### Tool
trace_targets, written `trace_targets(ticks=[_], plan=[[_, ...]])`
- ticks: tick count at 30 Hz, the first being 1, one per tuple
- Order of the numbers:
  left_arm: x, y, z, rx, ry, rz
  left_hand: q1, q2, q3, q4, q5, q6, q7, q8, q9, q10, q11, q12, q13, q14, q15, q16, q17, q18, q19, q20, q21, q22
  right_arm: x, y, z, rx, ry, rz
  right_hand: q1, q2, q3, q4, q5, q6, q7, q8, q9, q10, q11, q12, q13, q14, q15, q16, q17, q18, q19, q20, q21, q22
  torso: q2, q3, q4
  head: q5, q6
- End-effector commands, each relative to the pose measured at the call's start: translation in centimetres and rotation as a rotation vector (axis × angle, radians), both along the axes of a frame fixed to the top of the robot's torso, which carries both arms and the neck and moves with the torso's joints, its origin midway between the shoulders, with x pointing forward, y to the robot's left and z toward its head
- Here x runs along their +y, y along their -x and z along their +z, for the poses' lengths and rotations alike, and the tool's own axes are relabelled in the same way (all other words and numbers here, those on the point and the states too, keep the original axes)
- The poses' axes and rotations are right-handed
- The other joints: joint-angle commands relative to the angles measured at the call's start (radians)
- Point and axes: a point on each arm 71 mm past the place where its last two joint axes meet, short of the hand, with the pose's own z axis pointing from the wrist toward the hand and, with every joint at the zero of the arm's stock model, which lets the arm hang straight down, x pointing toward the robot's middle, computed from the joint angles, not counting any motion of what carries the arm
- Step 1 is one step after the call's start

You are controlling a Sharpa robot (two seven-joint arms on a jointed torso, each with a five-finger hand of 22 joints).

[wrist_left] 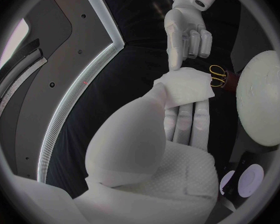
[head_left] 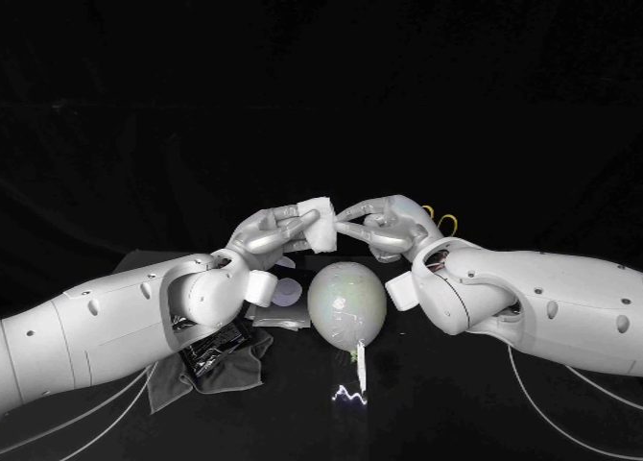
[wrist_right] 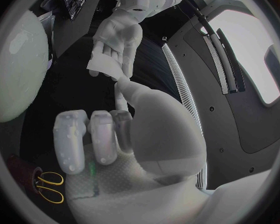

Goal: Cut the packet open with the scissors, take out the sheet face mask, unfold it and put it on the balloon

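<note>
The black table (head_left: 446, 403) lies under both my arms. On it, between my 2 forearms and nearer to me than my hands, rests the pale balloon (head_left: 346, 303). Its long axis runs near to far, and its knot is at the near end.

My left hand (head_left: 271, 237) sits beyond the balloon's far end, a little to the left. Its fingers are almost straight and close together. It holds the folded white sheet mask (head_left: 319, 219), which lies across my fingertips with my thumb set against it.

My right hand (head_left: 384, 226) faces it from the right, just beside it. One finger reaches out and touches the mask's right edge, while the others are bent in toward the palm with nothing in them. I cannot tell whether this hand actually grips the mask or only touches it. The mask is still a thick folded pad, well above the balloon and apart from it.

Under my left forearm, at the near left, a dark shiny packet (head_left: 211, 348) lies on a grey cloth (head_left: 236, 376). The yellow-handled scissors (head_left: 443, 223) lie at the far right, just behind my right hand. Two small white discs lie left of the balloon, near my left wrist.
</note>
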Motion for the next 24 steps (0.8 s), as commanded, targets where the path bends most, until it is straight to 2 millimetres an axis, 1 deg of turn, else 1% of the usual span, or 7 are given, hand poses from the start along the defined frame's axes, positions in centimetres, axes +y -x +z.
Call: trace_targets(ticks=[1, 4, 6, 8, 10, 15, 24], plan=[[0.0, -0.1, 0.1, -0.011, -0.019, 0.015, -0.005, -0.021, 0.003, 0.006, -0.001, -0.013, 0.012, -0.017, 0.123, -0.012, 0.011, -0.007, -0.002, -0.014, 0.007, -0.007, 0.000, 0.007, -0.002, 0.004, -0.009, -0.003, 0.2, 0.2, 0.0, -0.001, 0.000, 0.020, -0.011, 0.001, 0.007, 0.000, 0.003, 0.001, -0.004, 0.008, 0.036, 0.120, -0.026, 0.007, 0.263, 0.123, -0.027, 0.003, 0.263, -0.014, 0.105, -0.005, 0.003, 0.263, 0.000, 0.0004, 0.0002, -0.001, 0.001], [0.1, -0.2, 0.0, -0.010, -0.045, 0.046, -0.024, -0.051, -0.001, 0.010, -0.001, -0.063, 0.044, -0.070, 0.094, -0.079, 0.038, -0.006, -0.003, -0.045, 0.026, -0.022, -0.001, 0.004, -0.025, 0.015, -0.030, -0.005, 0.2, 0.2, 0.0, 0.013, -0.008, 0.020, -0.014, 0.001, 0.010, -0.002, 0.003, 0.001, -0.004, 0.012, 0.038, 0.120, -0.026, 0.007, 0.263, 0.123, -0.027, 0.003, 0.263, -0.014, 0.105, -0.005, 0.003, 0.263, 0.000, 0.0003, -0.0003, -0.001, 0.002], [0.2, -0.3, 0.0, -0.009, -0.066, 0.069, -0.027, -0.058, -0.003, 0.011, -0.001, -0.068, 0.048, -0.077, 0.091, -0.087, 0.041, -0.007, -0.003, -0.050, 0.028, -0.025, -0.002, 0.003, -0.029, 0.018, -0.033, -0.005, 0.2, 0.3, -0.1, 0.025, -0.014, 0.019, -0.016, 0.001, 0.013, -0.003, 0.003, 0.001, -0.005, 0.015, 0.040, 0.120, -0.026, 0.007, 0.263, 0.123, -0.027, 0.003, 0.263, -0.014, 0.105, -0.005, 0.003, 0.263, 0.000, 0.0003, -0.0004, -0.001, 0.002], [0.4, -0.4, -0.1, -0.004, -0.089, 0.096, -0.041, -0.077, -0.008, 0.010, -0.001, -0.097, 0.066, -0.108, 0.073, -0.134, 0.060, -0.006, -0.002, -0.084, 0.045, -0.038, -0.004, -0.003, -0.060, 0.032, -0.055, -0.005, 0.2, 0.3, -0.2, 0.040, -0.023, 0.017, -0.018, 0.000, 0.015, -0.004, 0.003, 0.001, -0.005, 0.018, 0.042, 0.120, -0.027, 0.007, 0.263, 0.123, -0.027, 0.003, 0.263, -0.014, 0.105, -0.005, 0.003, 0.263, 0.000, 0.0003, -0.0004, -0.001, 0.002], [0.6, -0.5, -0.3, 0.004, -0.109, 0.119, -0.047, -0.086, -0.012, 0.010, 0.000, -0.108, 0.072, -0.119, 0.067, -0.150, 0.066, -0.006, -0.002, -0.099, 0.052, -0.043, -0.004, -0.006, -0.072, 0.039, -0.063, -0.006, 0.2, 0.3, -0.2, 0.054, -0.031, 0.015, -0.019, 0.000, 0.017, -0.005, 0.003, 0.001, -0.005, 0.020, 0.043, 0.120, -0.027, 0.007, 0.263, 0.123, -0.027, 0.003, 0.263, -0.014, 0.105, -0.005, 0.003, 0.263, 0.000, 0.0003, -0.0003, -0.002, 0.002], [1.0, -0.8, -0.6, 0.030, -0.162, 0.172, -0.063, -0.102, -0.024, 0.007, -0.001, -0.136, 0.090, -0.142, 0.055, -0.190, 0.084, -0.003, 0.000, -0.152, 0.072, -0.058, -0.005, -0.014, -0.118, 0.056, -0.085, -0.005, 0.2, 0.4, -0.4, 0.092, -0.054, 0.008, -0.023, 0.000, 0.021, -0.008, 0.003, 0.000, -0.006, 0.025, 0.047, 0.120, -0.027, 0.007, 0.263, 0.123, -0.028, 0.003, 0.263, -0.014, 0.105, -0.005, 0.003, 0.263, 0.000, 0.0003, -0.0001, -0.003, 0.001], [1.2, -0.9, -0.9, 0.054, -0.194, 0.193, -0.078, -0.109, -0.039, 0.007, -0.001, -0.143, 0.094, -0.147, 0.051, -0.204, 0.089, 0.000, 0.002, -0.173, 0.078, -0.056, 0.001, -0.013, -0.137, 0.062, -0.084, -0.004, 0.2, 0.4, -0.8, 0.153, -0.088, -0.012, -0.027, -0.001, 0.025, -0.010, 0.003, -0.001, -0.006, 0.029, 0.051, 0.120, -0.028, 0.007, 0.263, 0.123, -0.028, 0.003, 0.263, -0.014, 0.105, -0.006, 0.003, 0.263, 0.000, -0.0004, -0.0001, -0.006, -0.001]])
